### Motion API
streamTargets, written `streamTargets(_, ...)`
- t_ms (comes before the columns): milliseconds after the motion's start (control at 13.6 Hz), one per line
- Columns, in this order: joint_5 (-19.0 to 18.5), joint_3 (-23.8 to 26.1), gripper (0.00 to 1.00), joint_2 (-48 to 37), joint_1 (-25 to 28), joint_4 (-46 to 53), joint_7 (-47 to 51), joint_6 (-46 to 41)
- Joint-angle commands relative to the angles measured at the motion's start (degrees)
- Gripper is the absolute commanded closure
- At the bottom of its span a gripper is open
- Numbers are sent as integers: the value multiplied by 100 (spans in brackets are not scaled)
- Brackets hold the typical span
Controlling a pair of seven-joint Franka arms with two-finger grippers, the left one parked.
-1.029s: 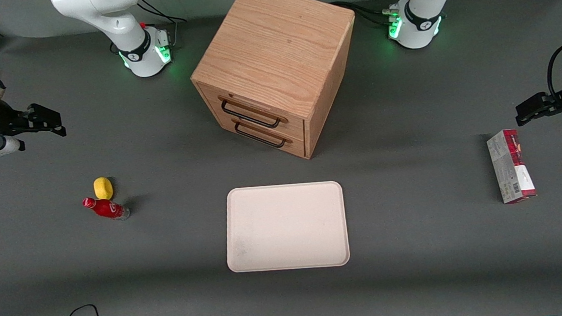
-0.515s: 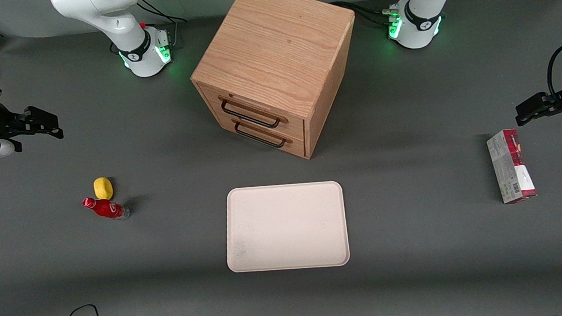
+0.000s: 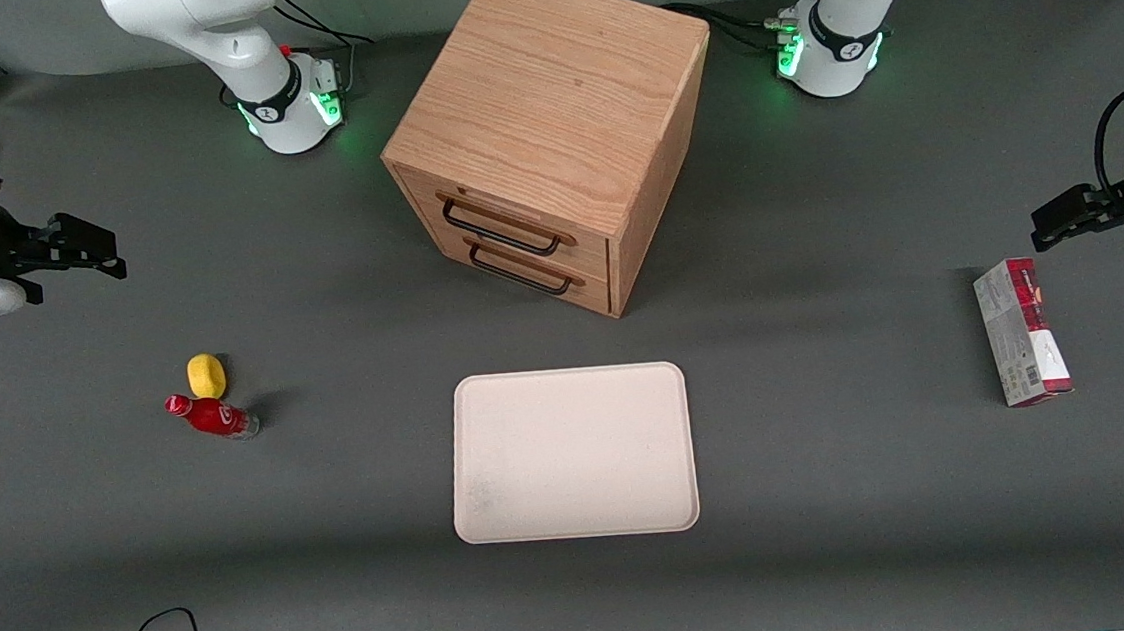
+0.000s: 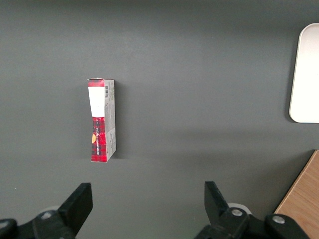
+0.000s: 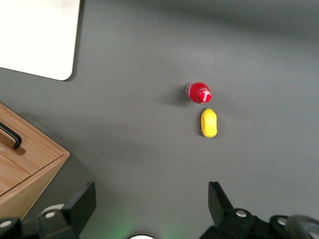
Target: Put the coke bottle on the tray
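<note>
- The small red coke bottle (image 3: 212,417) with its red cap and clear base stands upright on the grey table (image 3: 343,593), toward our working arm's end; our wrist camera looks almost straight down on its cap (image 5: 199,93).
- Just beside the bottle, a little farther from the front camera, lies a yellow lemon-like lump (image 3: 207,375); whether the two touch we cannot tell.
- The large flat cream-white tray (image 3: 572,452), rectangular with rounded corners and a low rim, lies well apart from the bottle, near the middle of the table, with nothing on it.
- Our black two-finger gripper (image 3: 80,251) hangs above the table at the working arm's end, farther from the front camera than the bottle and well clear of it. In the wrist view its fingers (image 5: 82,203) are spread wide with nothing between them.
- Farther out, a wooden two-drawer cabinet (image 3: 548,136) with black handles stands farther from the front camera than the tray, and a red-and-white carton (image 3: 1022,344) lies toward the parked arm's end.
- We judge the task barely begun: this is the approach, with the bottle not yet grasped.
- Next we need to bring the gripper over the bottle and lower it so the fingers straddle the body; since the lump sits so close, the fingers should come in on the sides away from it.
</note>
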Motion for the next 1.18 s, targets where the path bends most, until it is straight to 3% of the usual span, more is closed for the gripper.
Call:
streamTargets(0,30,-69,0,169,18,297,86,-140)
streamTargets(662,39,-87,0,370,9,648,113,-377)
streamTargets(1103,31,-113,0,2399,-448,3185,-369,-1158)
